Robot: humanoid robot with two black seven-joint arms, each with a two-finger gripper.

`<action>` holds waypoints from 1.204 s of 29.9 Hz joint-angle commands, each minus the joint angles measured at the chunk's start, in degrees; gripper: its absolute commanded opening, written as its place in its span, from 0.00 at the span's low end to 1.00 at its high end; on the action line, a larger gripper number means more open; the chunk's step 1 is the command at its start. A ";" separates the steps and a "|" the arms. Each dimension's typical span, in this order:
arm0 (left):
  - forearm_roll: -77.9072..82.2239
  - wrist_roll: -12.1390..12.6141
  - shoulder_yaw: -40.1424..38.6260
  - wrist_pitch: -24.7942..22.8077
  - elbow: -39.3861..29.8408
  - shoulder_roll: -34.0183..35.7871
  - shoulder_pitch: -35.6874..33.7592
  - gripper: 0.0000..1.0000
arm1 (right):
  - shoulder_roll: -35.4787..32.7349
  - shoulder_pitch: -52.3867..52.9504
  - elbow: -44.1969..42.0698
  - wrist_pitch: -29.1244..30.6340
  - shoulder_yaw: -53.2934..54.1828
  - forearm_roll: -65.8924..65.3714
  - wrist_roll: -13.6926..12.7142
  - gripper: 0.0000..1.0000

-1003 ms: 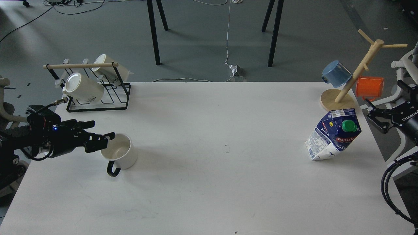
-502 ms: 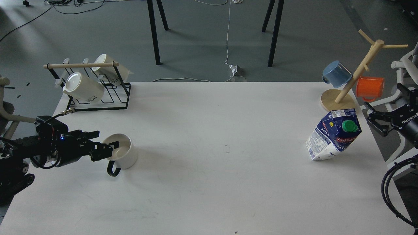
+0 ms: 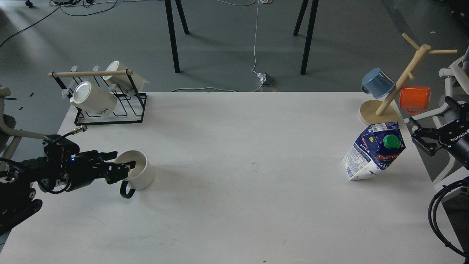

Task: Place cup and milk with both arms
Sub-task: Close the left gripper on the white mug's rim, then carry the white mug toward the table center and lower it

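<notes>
Two black arms reach in low, one from each side of the white surface. Nearest on the left, the left hand sits at the rim of the cup, a plain white mug standing upright on the surface, its black loop handle turned toward the near edge. One dark finger crosses the rim over the cream interior while the other lies at the outer wall on the far side, so the wall sits between them; whether they actually press on it I cannot tell. A small blue light glows on the hand's body.

Well apart, on the right side of the surface, stands the milk, a dark-blue and white gable-top carton with a green screw cap and a red label band. Beside it, just off the right edge, the right hand hovers with its fingers spread wide, clear of the carton.

Farther back on the right, a wooden mug tree stands on its round base at the surface corner, with a blue mug and an orange mug hung on its pegs. At the far left corner, a black wire rack with a wooden bar holds two cream mugs lying tilted, lettering on their sides
</notes>
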 commanded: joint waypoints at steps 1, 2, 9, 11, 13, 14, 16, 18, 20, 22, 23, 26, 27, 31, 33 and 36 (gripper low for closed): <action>0.61 -0.01 0.19 0.41 0.00 0.08 0.10 0.39 | 0.00 -0.12 0.01 0.00 0.04 0.00 0.00 0.98; 0.78 -0.01 0.19 0.41 0.00 0.08 0.10 0.36 | 0.00 -0.12 0.01 0.00 0.04 0.00 0.00 0.98; 2.47 -0.01 0.19 0.85 0.00 0.17 0.01 0.03 | 0.00 -0.30 0.10 0.00 0.04 0.00 0.09 0.98; 2.47 -0.01 0.19 0.85 -0.18 0.26 -0.08 0.01 | 0.00 -0.30 0.10 0.00 0.04 0.00 0.09 0.98; 2.47 -0.01 0.19 0.85 -0.52 0.52 -0.34 0.00 | 0.00 -0.30 0.01 0.00 0.04 0.00 0.09 0.98; 2.47 -0.01 0.10 0.94 -0.79 0.78 -0.43 0.00 | 0.00 -0.30 0.01 0.00 0.04 0.00 0.09 0.98; 2.47 -0.01 -0.25 1.11 -1.14 0.96 -0.78 0.00 | 0.00 -0.39 0.01 0.00 0.04 0.00 0.09 0.98; 2.37 -0.01 -0.69 1.12 -2.10 0.96 -1.83 0.00 | 0.00 -0.56 0.01 0.00 0.04 0.00 0.18 0.98; 2.10 -0.01 -0.87 0.77 -4.38 0.70 -3.76 0.00 | 0.00 -0.83 -0.08 0.00 0.21 0.00 0.18 0.98; 0.62 -0.01 -0.87 0.41 -7.11 0.26 -4.99 0.00 | 0.00 -0.91 -0.43 0.00 0.48 0.00 0.18 0.98; -1.04 -0.01 -0.87 0.15 -7.73 -0.18 -5.17 0.00 | 0.00 -0.91 -0.95 0.00 0.56 0.00 0.18 0.98; -4.40 -0.01 -0.43 -0.38 -6.86 -3.42 -6.57 0.00 | -0.09 -0.91 -2.18 0.00 0.92 0.09 0.18 0.98; -4.49 -0.01 -0.17 -0.38 -6.33 -4.48 -7.10 0.00 | -0.18 -0.91 -2.45 0.00 0.92 0.09 0.18 0.98; -4.58 -0.01 0.01 -0.47 -4.05 -9.40 -7.37 0.00 | -0.62 -0.91 -3.15 0.00 1.00 0.09 0.18 0.98; -4.58 -0.01 0.10 -0.47 -1.51 -12.12 -7.54 0.01 | -0.62 -0.91 -3.24 0.00 1.00 0.09 0.18 0.98; -4.49 -0.01 0.19 -0.47 2.89 -16.87 -8.42 0.01 | -0.53 -0.91 -3.24 0.00 1.00 0.09 0.18 0.98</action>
